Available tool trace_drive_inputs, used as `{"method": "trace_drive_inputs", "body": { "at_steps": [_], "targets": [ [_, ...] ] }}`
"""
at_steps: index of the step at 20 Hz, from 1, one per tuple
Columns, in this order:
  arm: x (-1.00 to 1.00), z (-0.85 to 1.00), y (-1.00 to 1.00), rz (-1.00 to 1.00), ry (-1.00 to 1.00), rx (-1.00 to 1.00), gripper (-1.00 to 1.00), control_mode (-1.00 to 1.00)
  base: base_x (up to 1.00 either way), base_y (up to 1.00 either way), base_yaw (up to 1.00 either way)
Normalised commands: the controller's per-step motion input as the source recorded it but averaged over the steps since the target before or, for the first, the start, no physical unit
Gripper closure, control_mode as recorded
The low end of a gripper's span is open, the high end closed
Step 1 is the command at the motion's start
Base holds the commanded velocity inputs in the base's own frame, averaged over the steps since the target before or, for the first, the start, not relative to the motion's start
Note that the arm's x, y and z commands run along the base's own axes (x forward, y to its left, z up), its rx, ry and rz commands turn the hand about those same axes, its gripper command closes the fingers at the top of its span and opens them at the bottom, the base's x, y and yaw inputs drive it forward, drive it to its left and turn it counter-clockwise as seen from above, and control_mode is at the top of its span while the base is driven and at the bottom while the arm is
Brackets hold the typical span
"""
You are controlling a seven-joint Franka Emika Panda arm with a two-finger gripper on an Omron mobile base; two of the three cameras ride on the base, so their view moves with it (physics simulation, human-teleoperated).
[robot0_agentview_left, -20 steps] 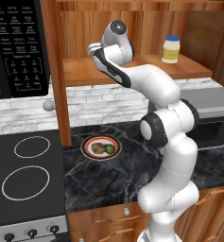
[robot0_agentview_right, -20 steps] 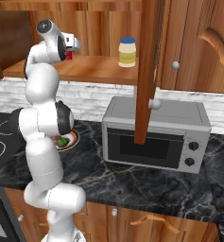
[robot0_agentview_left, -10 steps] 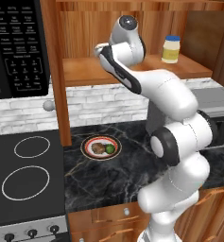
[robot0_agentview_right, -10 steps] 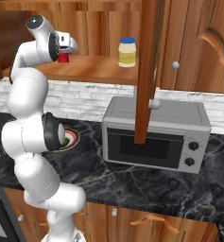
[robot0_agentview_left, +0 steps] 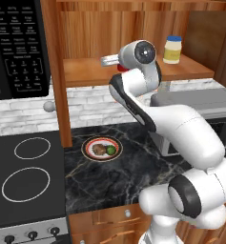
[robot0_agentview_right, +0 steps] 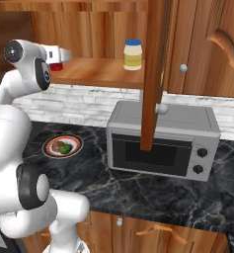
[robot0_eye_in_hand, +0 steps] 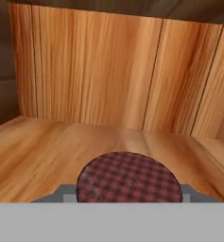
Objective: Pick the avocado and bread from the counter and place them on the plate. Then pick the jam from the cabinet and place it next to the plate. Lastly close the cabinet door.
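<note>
Open shelf (robot0_eye_in_hand: 47, 151) is seen around the jam (robot0_eye_in_hand: 129, 177), bounded by the back panel (robot0_eye_in_hand: 99, 71) at 12 o'clock.

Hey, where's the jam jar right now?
The jam jar is held in the tool, on its way out of the cabinet, left of the yellow blue-lidded jar in the right base view.

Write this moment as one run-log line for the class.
plate: avocado, bread on it | gripper: carrying jam out of cabinet | grip: holding | door: open
</note>
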Motion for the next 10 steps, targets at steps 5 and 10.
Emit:
{"method": "trace_drive_inputs", "body": {
  "at_steps": [5,10],
  "targets": [
    [-1.0,0.57,0.0,0.0,-0.14,0.04,1.0,-1.0,0.0,0.0,0.0],
    [-1.0,0.38,0.0,0.0,-0.02,0.03,1.0,-1.0,0.0,0.0,0.0]
  ]
}}
